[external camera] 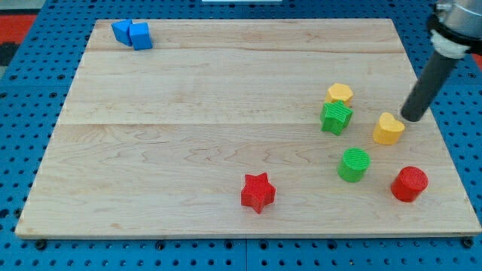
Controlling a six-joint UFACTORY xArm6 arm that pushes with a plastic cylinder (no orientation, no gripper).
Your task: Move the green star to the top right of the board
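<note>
The green star sits right of centre on the worktop, touching the yellow block just above it. My tip, a bare rod end effector with no jaws and holding nothing, stands at the right, just beside the yellow heart. Recommended: route the tip between the heart and the green cylinder to the star's lower left. Push toward the upper right, skirting the yellow block, which would likely deflect the star.

The dark rod comes down tilted from the view's top right corner, and my tip rests near the board's right edge.
</note>
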